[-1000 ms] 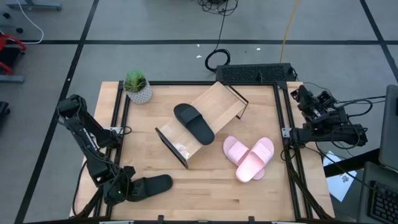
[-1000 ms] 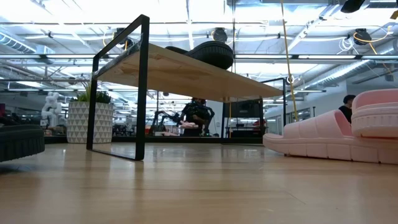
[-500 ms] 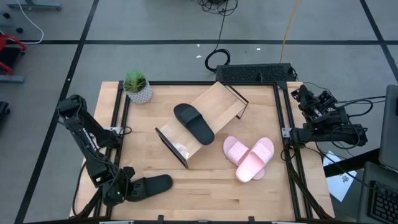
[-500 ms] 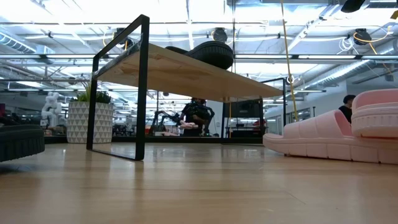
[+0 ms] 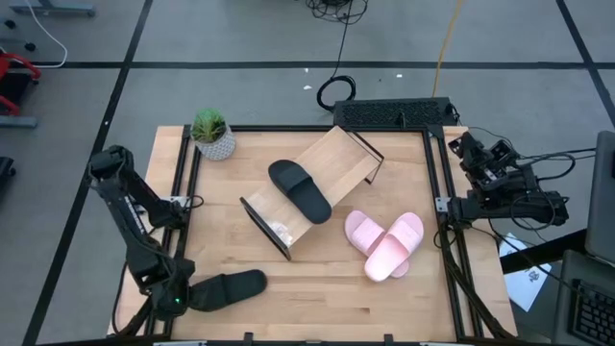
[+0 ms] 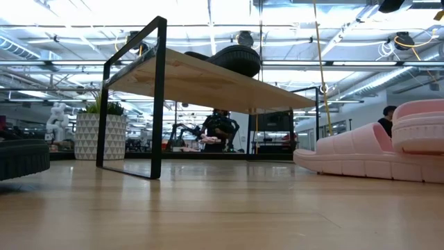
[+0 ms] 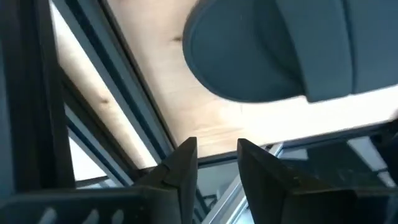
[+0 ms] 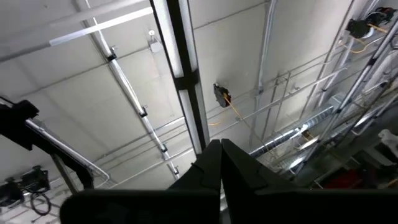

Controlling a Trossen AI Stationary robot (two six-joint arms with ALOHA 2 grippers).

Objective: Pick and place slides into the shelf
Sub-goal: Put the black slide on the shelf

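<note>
A black slide point(image 5: 229, 287) lies flat on the table near its near-left corner; it also shows in the low view point(image 6: 21, 158). My left gripper point(image 5: 175, 302) stands open just off that slide's left end, over the table's edge frame, its fingers point(image 7: 186, 168) pointing steeply down with nothing between them. The slide point(image 7: 273, 50) lies ahead of them. The second black slide point(image 5: 300, 189) lies on top of the wooden shelf point(image 5: 336, 163), which stands slantwise mid-table. The pink pair point(image 5: 386, 243) lies right of the shelf, one slide overlapping the other. My right gripper point(image 8: 221, 163) is shut, parked off the table's right edge, pointing up.
A potted plant point(image 5: 211, 135) stands at the far left corner. A black keyboard-like device point(image 5: 394, 112) lies along the far edge. Dark frame rails point(image 5: 183, 207) run along the table's sides. Bare wood lies between the near black slide and the pink pair.
My left gripper has drawn back from over the black slide's left end toward the table's near-left corner, rising a little and tipping. The slide lies where it was.
</note>
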